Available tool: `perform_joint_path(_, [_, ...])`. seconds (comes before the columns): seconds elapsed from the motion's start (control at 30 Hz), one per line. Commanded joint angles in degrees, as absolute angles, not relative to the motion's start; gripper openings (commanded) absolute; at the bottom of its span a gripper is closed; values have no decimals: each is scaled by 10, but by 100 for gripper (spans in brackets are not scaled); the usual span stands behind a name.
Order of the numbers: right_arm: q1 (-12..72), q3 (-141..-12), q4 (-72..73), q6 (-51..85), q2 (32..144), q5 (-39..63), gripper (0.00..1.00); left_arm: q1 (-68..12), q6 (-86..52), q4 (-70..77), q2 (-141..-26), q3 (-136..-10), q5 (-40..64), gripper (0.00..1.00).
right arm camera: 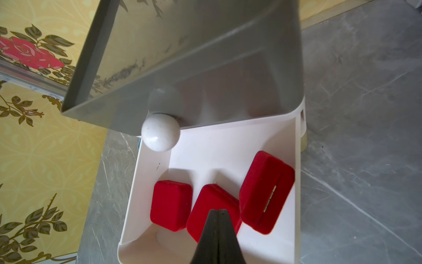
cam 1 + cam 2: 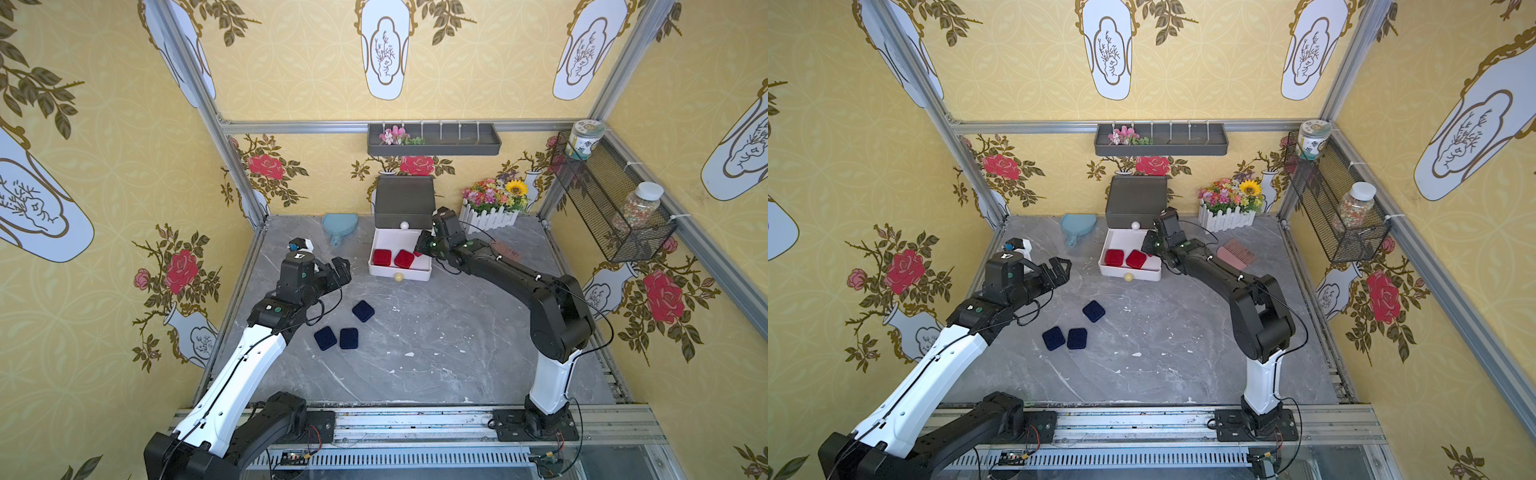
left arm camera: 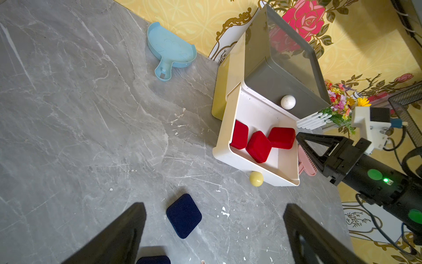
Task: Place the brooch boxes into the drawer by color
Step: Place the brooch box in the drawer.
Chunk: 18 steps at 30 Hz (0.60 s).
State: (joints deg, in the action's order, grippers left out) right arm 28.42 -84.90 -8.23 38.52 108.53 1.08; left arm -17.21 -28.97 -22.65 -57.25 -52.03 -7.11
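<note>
The drawer chest [image 2: 404, 199] stands at the back with its white drawer [image 2: 399, 274] pulled out. Three red brooch boxes [image 1: 170, 204] [image 1: 210, 196] [image 1: 266, 192] lie inside; the last one leans tilted against the drawer wall. My right gripper [image 1: 218, 211] hovers shut and empty over the middle red box, at the drawer's right side [image 2: 419, 249]. On the table lie three navy brooch boxes [image 2: 363, 311] [image 2: 325, 338] [image 2: 348, 338]. Above and left of them my left gripper [image 2: 343, 270] stands wide open and holds nothing; one navy box [image 3: 183, 216] shows between its fingers.
A light blue scoop [image 2: 340, 226] lies left of the chest and a pink comb [image 2: 1235, 253] to its right. A flower box with a white fence [image 2: 494, 203] stands at the back right. A grey wall tray [image 2: 434, 139] and a wire basket [image 2: 611, 195] hang above.
</note>
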Motion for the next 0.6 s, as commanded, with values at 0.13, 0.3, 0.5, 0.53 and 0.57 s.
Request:
perform_joint_path(0.13, [281,-857,-113,370,1095,-24,0,-171,-290,-220,-575,-514,-67,100])
perform_joint_path(0.3, [281,-838,-114,371,1082,-38,0,-172,-288,-218,-576,-513,-67,100])
perform_joint_path(0.5, [281,-858,-118,362,1103,-36,0,-172,-289,-215,-581,-512,-64,100])
perform_joint_path(0.53, [281,-865,-119,361,1110,-35,0,-172,-289,-215,-582,-512,-65,100])
perform_joint_path(0.57, [281,-870,-118,360,1116,-34,0,-171,-288,-215,-581,-512,-66,100])
